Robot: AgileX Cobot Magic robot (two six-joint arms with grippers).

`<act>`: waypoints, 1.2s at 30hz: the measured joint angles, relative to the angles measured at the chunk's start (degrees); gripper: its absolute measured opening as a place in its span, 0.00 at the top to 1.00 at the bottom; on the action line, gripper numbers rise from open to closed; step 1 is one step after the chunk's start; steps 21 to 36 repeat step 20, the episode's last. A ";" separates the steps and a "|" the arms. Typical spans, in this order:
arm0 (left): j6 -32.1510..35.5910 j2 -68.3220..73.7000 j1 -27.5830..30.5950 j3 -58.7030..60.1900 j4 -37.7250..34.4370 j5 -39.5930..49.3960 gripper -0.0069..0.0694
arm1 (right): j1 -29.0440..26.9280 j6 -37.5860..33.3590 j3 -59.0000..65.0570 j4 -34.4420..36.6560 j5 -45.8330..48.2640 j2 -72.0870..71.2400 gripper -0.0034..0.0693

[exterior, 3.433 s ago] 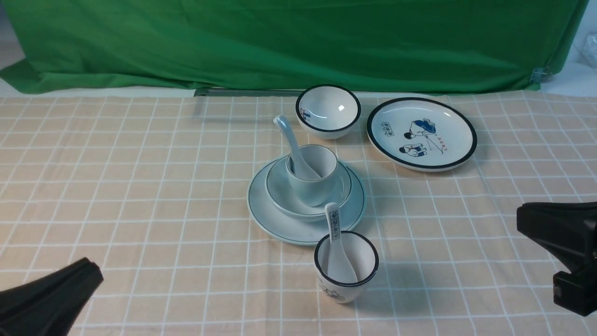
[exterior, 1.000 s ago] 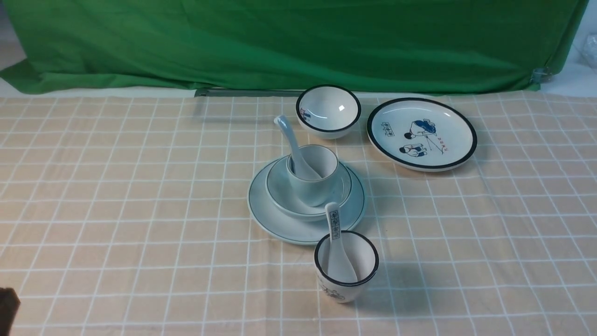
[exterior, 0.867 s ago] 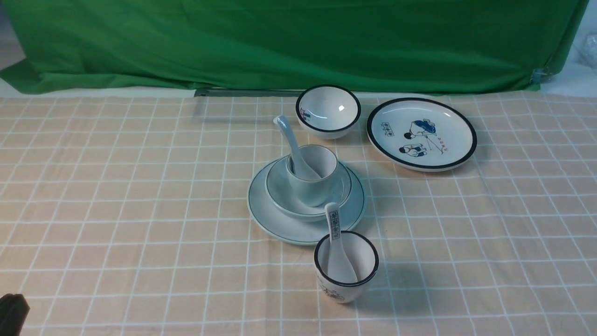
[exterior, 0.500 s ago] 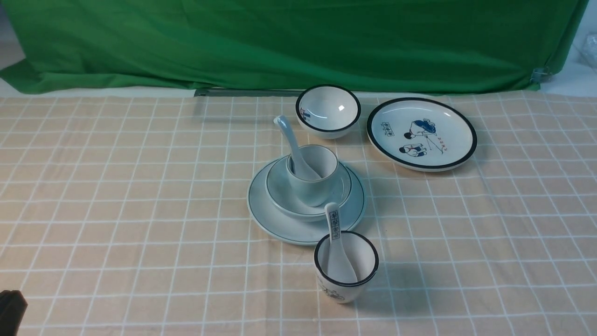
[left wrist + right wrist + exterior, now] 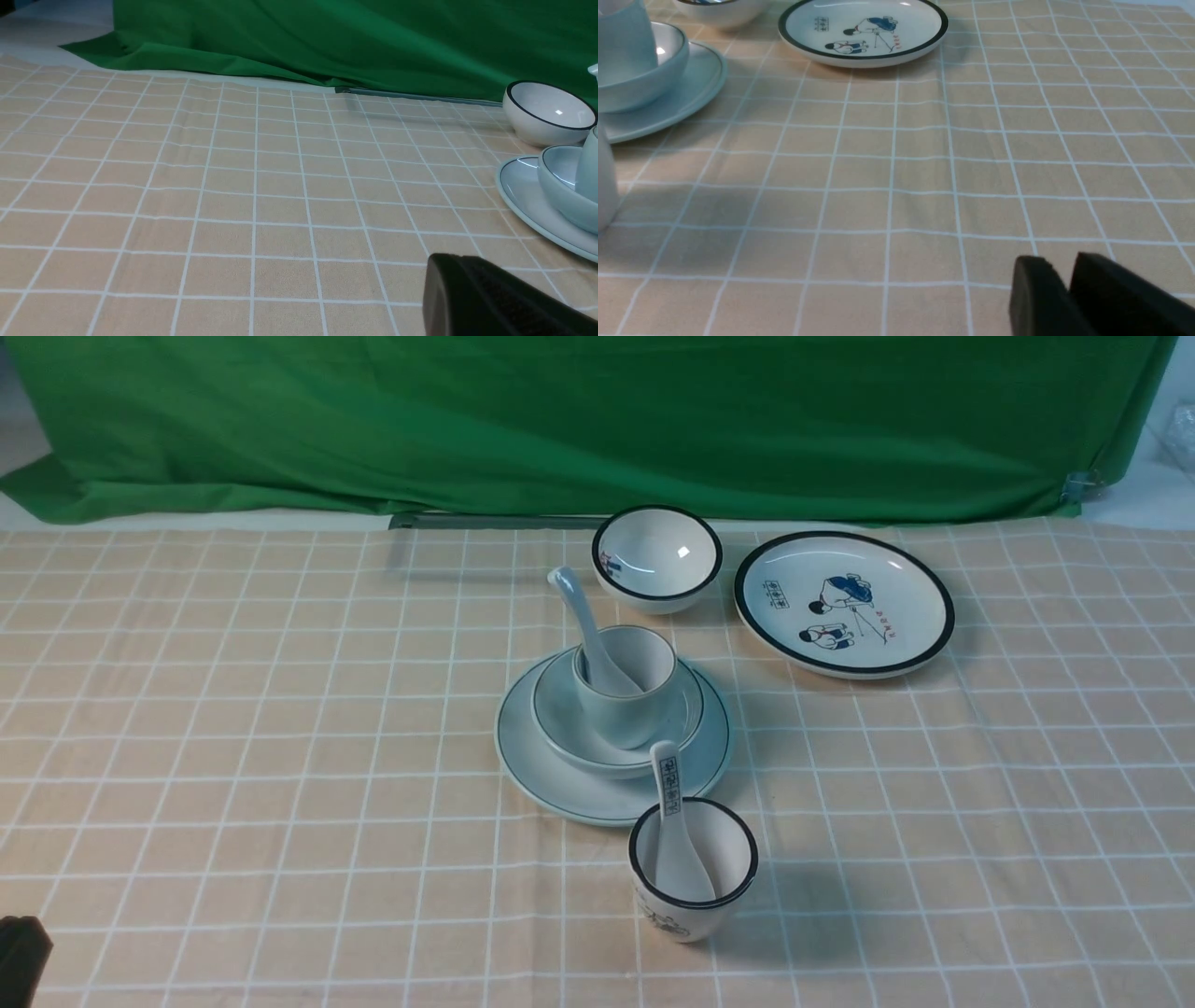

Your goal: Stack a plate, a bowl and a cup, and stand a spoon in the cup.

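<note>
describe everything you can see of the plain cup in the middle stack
The cup is a plain pale bluish-white handleless cup, glossy like glazed ceramic, with a thin grey-green rim line and no print. It stands upright in the bowl, which sits on the plate. A plain white spoon stands in it, scoop down, handle leaning out over the rim toward the robot's left. No fingers touch it.

Tablecloth [image 5: 280, 709] was beige w/ white grid; backdrop [image 5: 560, 420] green; plate [image 5: 551, 779] pale blue-white, thin green rim.
</note>
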 joint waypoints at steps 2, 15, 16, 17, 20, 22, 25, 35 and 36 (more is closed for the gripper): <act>0.00 0.00 0.07 0.00 0.00 0.00 0.90 | 0.00 0.00 0.00 0.00 0.00 0.00 0.73; 0.06 0.00 0.26 0.00 0.00 0.00 0.90 | 0.00 0.00 0.00 0.00 0.00 0.00 0.70; 0.06 0.00 0.26 0.00 0.00 0.00 0.90 | 0.00 0.00 0.00 0.00 0.00 0.00 0.70; 0.06 0.00 0.26 0.00 0.00 0.00 0.90 | 0.00 0.00 0.00 0.00 0.00 0.00 0.69; 0.17 0.00 0.32 0.00 0.00 0.00 0.90 | 0.00 0.00 0.00 0.00 0.00 0.00 0.69; 0.17 0.00 0.32 0.00 0.00 0.00 0.90 | 0.00 0.00 0.00 0.00 0.00 0.00 0.69; 0.17 0.00 0.32 0.00 0.00 0.00 0.90 | 0.00 0.00 0.00 0.00 0.00 0.00 0.69; 0.17 0.00 0.32 0.00 0.00 0.00 0.90 | 0.00 0.00 0.00 0.00 0.00 0.00 0.69; 0.17 0.00 0.32 0.00 0.00 0.00 0.90 | 0.00 0.00 0.00 0.00 0.00 0.00 0.69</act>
